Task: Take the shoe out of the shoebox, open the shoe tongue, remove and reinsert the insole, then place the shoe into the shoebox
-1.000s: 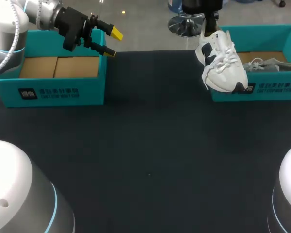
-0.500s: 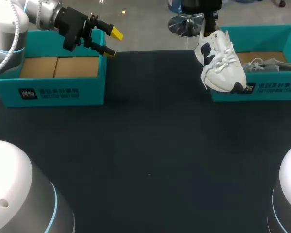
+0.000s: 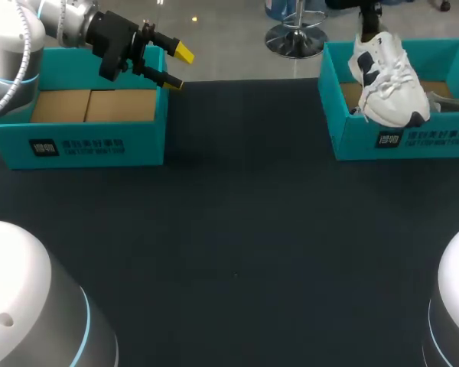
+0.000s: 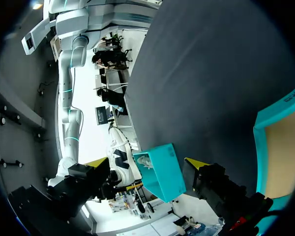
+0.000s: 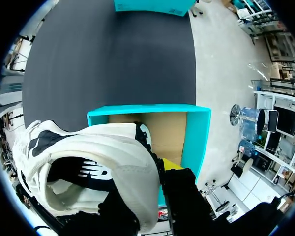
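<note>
– Shoe's swung right and farther off since a second ago. It hung over the left wall of its box then; now it's above the box's inside. My left arm hasn't budged.

– Lay it out for me.

– Dark tabletop (image 3: 237, 229), a left shoebox (image 3: 99, 149) and a right shoebox (image 3: 367, 138) along the far side. The white shoe (image 3: 386, 88) hangs over the right shoebox, not resting on anything I can see. A grey shoe (image 3: 447, 102) already lies in that box, along its near wall.

– And the grip?

– The right pincer (image 5: 155, 184) is closed on the heel collar, one finger outside and the other, I judge, inside the shoe. The left pincer (image 3: 176, 69) gapes wide with nothing in it, above the left shoebox's right wall.

– What might spoil the drop?

– The toe sits close to the near wall, so lowering straight down could snag it on the rim. The grey shoe also leaves little floor. Held by the heel alone, the shoe could swing.

– Which way does it point?

– Heel up and far, toe down toward the near right; its long axis is steeply tilted.
</note>
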Motion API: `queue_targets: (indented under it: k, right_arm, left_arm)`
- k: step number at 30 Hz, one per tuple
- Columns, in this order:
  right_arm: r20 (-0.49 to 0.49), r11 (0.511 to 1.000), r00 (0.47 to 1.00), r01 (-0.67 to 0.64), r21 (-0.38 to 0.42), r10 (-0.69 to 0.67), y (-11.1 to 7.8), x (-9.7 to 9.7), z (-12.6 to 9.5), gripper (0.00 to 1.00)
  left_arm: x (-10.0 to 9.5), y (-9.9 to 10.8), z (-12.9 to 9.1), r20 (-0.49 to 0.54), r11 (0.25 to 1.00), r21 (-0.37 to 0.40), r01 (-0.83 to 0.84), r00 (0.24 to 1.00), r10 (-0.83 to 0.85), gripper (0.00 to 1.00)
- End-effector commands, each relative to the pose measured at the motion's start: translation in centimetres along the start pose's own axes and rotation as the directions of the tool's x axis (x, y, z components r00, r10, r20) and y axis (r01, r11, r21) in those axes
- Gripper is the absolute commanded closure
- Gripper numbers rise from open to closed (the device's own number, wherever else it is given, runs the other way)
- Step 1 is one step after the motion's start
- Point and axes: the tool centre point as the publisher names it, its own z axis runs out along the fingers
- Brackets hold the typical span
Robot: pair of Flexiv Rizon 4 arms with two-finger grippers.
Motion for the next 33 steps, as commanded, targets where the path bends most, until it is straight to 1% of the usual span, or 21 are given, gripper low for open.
queue_targets:
  k: [1,2,3,4,5,7,8,26,27,28,30,31,33]
  right_arm:
    - [-0.034,1.000,0.999,0.008,-0.007,-0.008,-2.1,-1.5,1.3,1.00]
    - [-0.039,1.000,0.999,0.008,-0.004,-0.009,-2.6,-1.7,1.7,1.00]
    - [-0.042,1.000,0.999,-0.008,-0.026,0.007,-3.2,-2.0,1.9,1.00]
    - [-0.050,0.999,0.998,-0.027,-0.027,0.026,-3.7,-2.3,2.1,1.00]
    - [-0.051,1.000,0.998,-0.020,0.007,0.020,-4.0,-2.4,2.5,1.00]
    - [-0.060,0.999,0.997,-0.038,0.003,0.038,-4.3,-2.6,2.7,1.00]
    - [-0.045,0.999,0.998,-0.048,0.013,0.048,-4.3,-2.7,2.8,1.00]
    - [-0.045,0.999,0.998,-0.048,0.013,0.048,-4.3,-2.7,2.8,1.00]
    - [-0.049,0.999,0.998,-0.044,0.015,0.045,-4.8,-2.8,3.0,1.00]
    - [-0.064,0.999,0.997,-0.046,-0.009,0.045,-5.6,-3.2,3.3,1.00]
    - [-0.064,0.999,0.997,-0.051,0.010,0.052,-6.6,-3.7,4.0,1.00]
    - [-0.065,0.999,0.997,-0.051,0.005,0.051,-7.5,-4.1,4.2,1.00]
    - [-0.068,0.998,0.996,-0.057,0.000,0.056,-8.5,-4.7,4.6,1.00]
  left_arm:
    - [0.0,0.0,0.0,-0.001,1.000,0.002,-0.001,1.000,0.001,0.00]
    - [0.0,0.0,0.0,-0.001,1.000,0.002,-0.001,1.000,0.001,0.00]
    - [0.0,0.0,0.0,-0.001,1.000,0.002,-0.001,1.000,0.001,0.00]
    - [0.0,0.0,0.0,-0.001,1.000,0.002,-0.001,1.000,0.001,0.00]
    - [0.0,0.0,0.0,-0.001,1.000,0.002,-0.001,1.000,0.001,0.00]
    - [0.0,0.0,0.0,-0.001,1.000,0.002,-0.001,1.000,0.001,0.00]
    - [0.0,0.0,0.0,-0.001,1.000,0.002,-0.001,1.000,0.001,0.00]
    - [0.0,0.0,0.0,-0.001,1.000,0.002,-0.001,1.000,0.001,0.00]
    - [0.0,0.0,0.0,-0.001,1.000,0.002,-0.001,1.000,0.001,0.00]
    - [0.0,0.0,0.0,-0.001,1.000,0.002,-0.001,1.000,0.001,0.00]
    - [0.0,0.0,0.0,-0.001,1.000,0.002,-0.001,1.000,0.001,0.00]
    - [0.0,0.0,0.0,-0.001,1.000,0.002,-0.001,1.000,0.001,0.00]
    - [0.0,0.0,0.0,-0.001,1.000,0.002,-0.001,1.000,0.001,0.00]
